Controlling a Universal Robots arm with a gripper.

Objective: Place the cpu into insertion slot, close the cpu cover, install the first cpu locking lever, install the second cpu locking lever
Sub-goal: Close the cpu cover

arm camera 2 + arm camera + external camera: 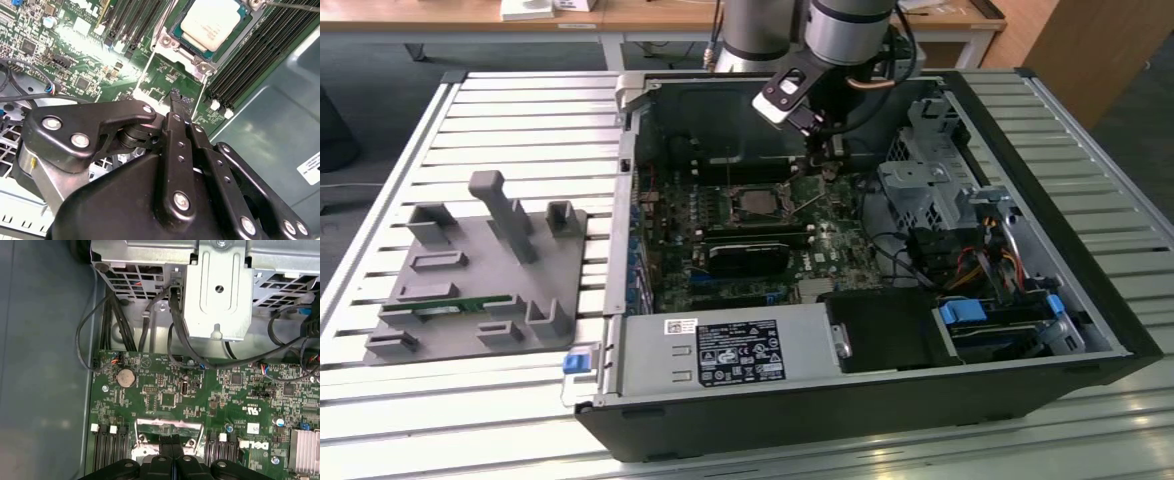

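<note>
The cpu, a small square chip with a dull silver-tan top, lies in the insertion slot on the green motherboard; the exterior view shows the cpu mid-board inside the open computer case. The cpu cover, a thin silver frame with a square window, stands swung open beside the slot, and the cpu cover appears again in the first wrist view. My gripper is shut, black fingers pressed together, tips at the cover's free edge, with nothing seen between them. A thin locking lever sticks up by the slot.
A silver drive cage and black cables sit close by the gripper. A black block lies in front of the slot, and a labelled power supply fills the case's near side. A grey fixture rests on the slatted table.
</note>
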